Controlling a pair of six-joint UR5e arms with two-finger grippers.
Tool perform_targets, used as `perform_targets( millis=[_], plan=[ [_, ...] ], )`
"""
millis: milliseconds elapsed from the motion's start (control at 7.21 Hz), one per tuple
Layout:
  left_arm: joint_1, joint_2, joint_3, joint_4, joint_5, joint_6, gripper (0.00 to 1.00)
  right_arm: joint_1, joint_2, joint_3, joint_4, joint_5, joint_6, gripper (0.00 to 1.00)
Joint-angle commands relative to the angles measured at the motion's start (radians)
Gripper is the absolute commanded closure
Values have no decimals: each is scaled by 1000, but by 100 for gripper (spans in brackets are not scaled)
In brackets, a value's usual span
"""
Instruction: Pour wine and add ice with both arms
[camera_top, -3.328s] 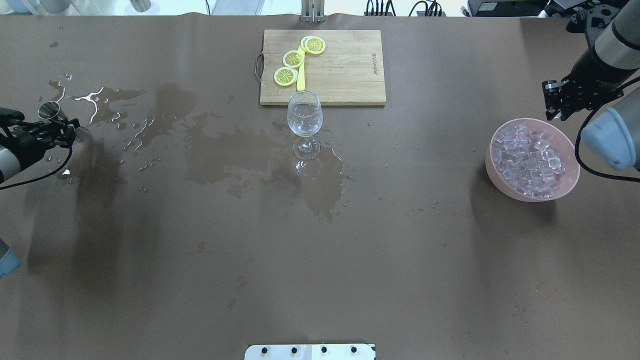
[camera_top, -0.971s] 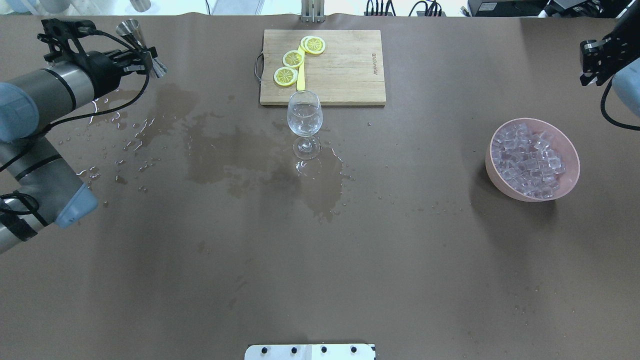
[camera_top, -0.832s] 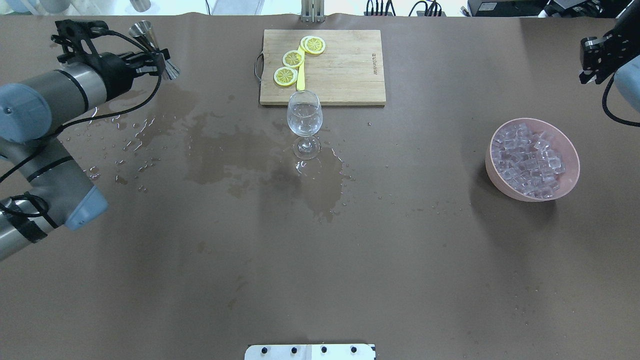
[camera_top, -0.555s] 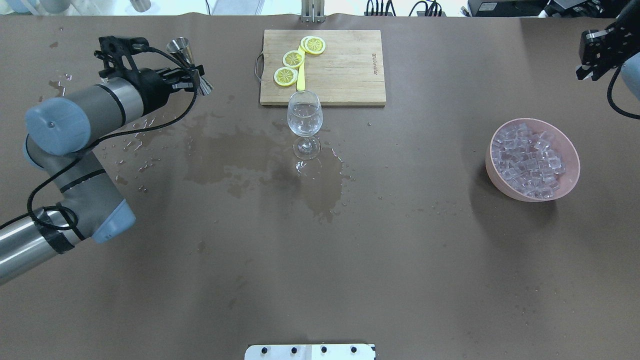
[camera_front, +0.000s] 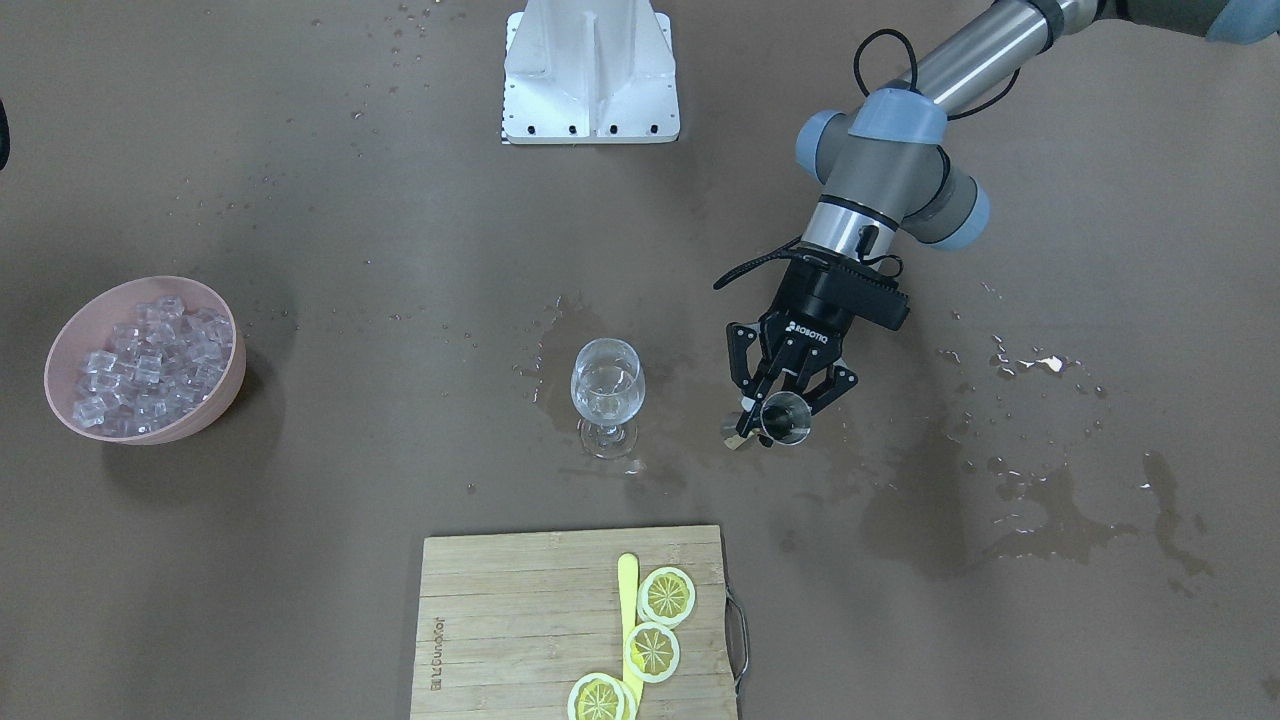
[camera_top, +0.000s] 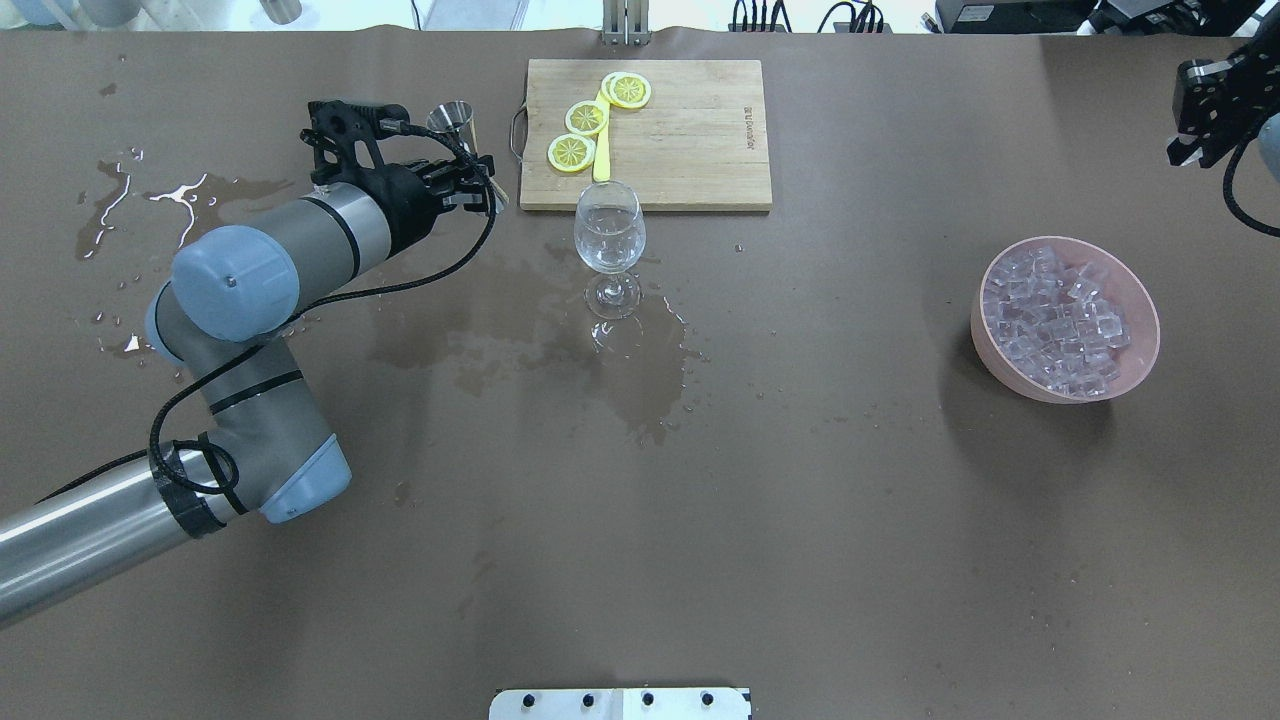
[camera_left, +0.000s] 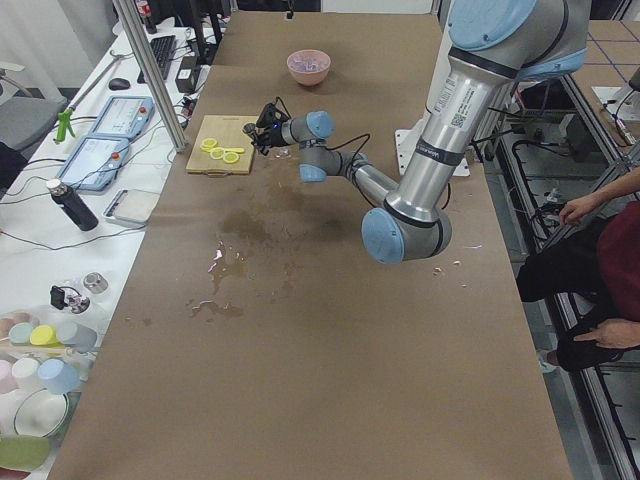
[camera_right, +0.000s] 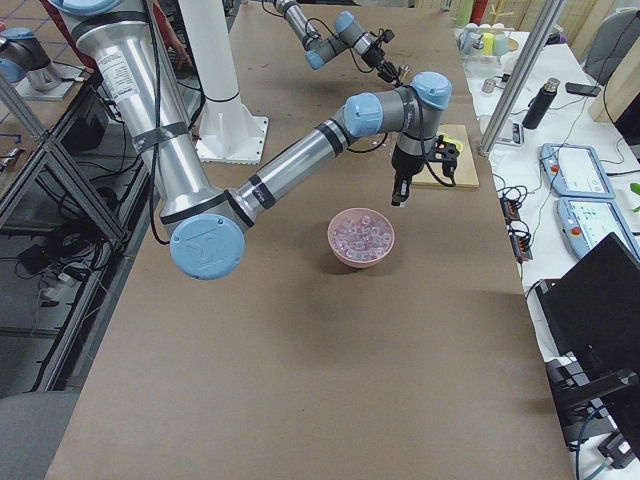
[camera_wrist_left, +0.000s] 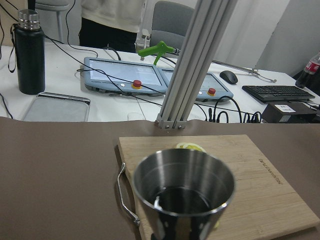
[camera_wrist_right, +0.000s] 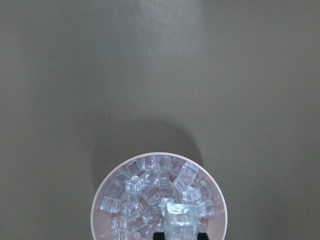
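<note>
- the left end effector (camera_front: 787, 398) is clamped on the waist of a steel jigger (camera_front: 787, 418), which is held upright above the table (camera_front: 300, 520).
- a small measure of wine (camera_wrist_left: 182, 201) is seen in the bottom of the jigger's upper cup, just in front of the left end effector.
- a wine glass (camera_front: 607, 385) is stood near the left end effector, on its right side, apart from the jigger.
- the right end effector (camera_right: 398, 195) is held high with its fingers pointed down, closed on a single ice cube (camera_wrist_right: 179, 218).
- the other ice (camera_top: 1055, 320) is heaped in a pink bowl (camera_top: 985, 335) below the right end effector, well apart from it.
</note>
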Motion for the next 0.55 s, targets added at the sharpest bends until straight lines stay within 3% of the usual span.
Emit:
perform_targets(
  millis=[0,277,416],
  plan=[
    [7,2,-62,40,18,136,100,-2,-2,38,-46,-4,0,78],
    [57,-6,-156,201,73,308,100,3,-2,49,-46,-8,0,78],
    [118,-7,-156,211,146,386,100,1,0,50,-46,-8,0,78]
  ],
)
